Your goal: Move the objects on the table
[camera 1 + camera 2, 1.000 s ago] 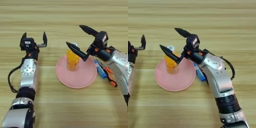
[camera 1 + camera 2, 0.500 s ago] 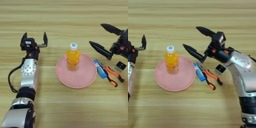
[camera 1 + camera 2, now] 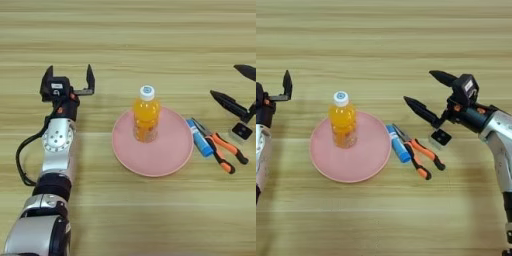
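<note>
On the desk [image 3: 125,30] the pink plate [image 3: 165,162] carries the upright bottle [image 3: 146,116], with the blue stick [image 3: 398,144] and pliers [image 3: 421,152] just right of it, both claws, left [image 3: 68,81] and right [image 3: 427,93], spread open, empty.

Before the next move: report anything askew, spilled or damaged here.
Nothing stands out. The bottle stands upright and capped on the pink plate; the blue stick and pliers lie beside it on the table. No spill visible.
</note>
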